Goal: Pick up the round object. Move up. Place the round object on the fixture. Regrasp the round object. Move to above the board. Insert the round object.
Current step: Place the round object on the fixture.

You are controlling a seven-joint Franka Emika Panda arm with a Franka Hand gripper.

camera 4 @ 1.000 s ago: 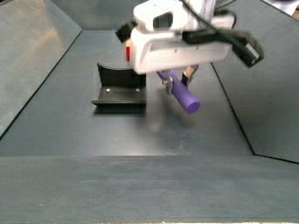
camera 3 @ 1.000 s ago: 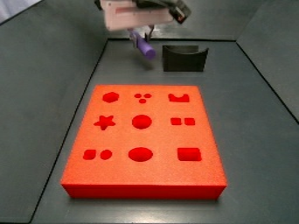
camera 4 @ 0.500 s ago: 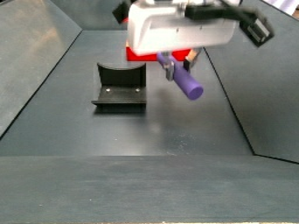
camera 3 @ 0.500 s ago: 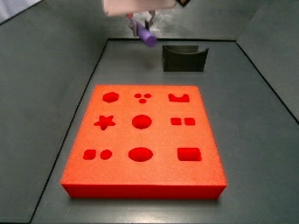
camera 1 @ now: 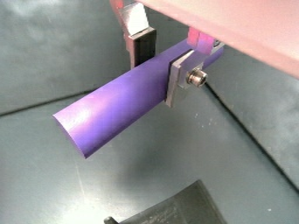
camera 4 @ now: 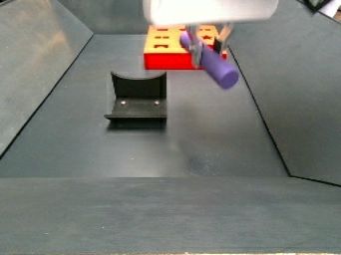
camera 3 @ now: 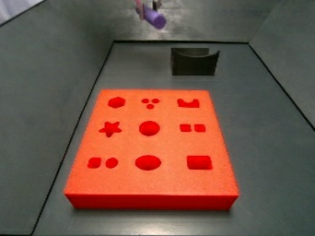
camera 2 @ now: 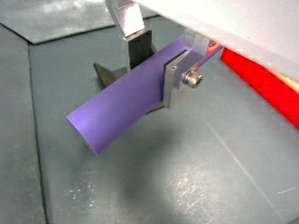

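My gripper (camera 1: pixel 163 61) is shut on the round object (camera 1: pixel 122 109), a smooth purple peg that lies level across the jaws; both wrist views show it (camera 2: pixel 126 107). One end sticks out well past the fingers (camera 1: pixel 179 80). The gripper is high above the floor, at the top edge of both side views (camera 4: pixel 202 42), where the peg (camera 3: pixel 153 16) hangs clear of everything (camera 4: pixel 216 66). The dark fixture (camera 3: pixel 193 61) stands on the floor behind the red-orange board (camera 3: pixel 150 147); in a side view the fixture (camera 4: pixel 135 99) is below and beside the peg.
Grey sloping walls close in the floor in both side views. The board's edge (camera 2: pixel 263 81) shows in a wrist view, and the fixture's notch (camera 2: pixel 111 74) lies below the peg. Part of the fixture (camera 1: pixel 176 208) shows in a wrist view.
My gripper has risen with the peg in it, from just above the floor beside the fixture to the top edge of both side views.
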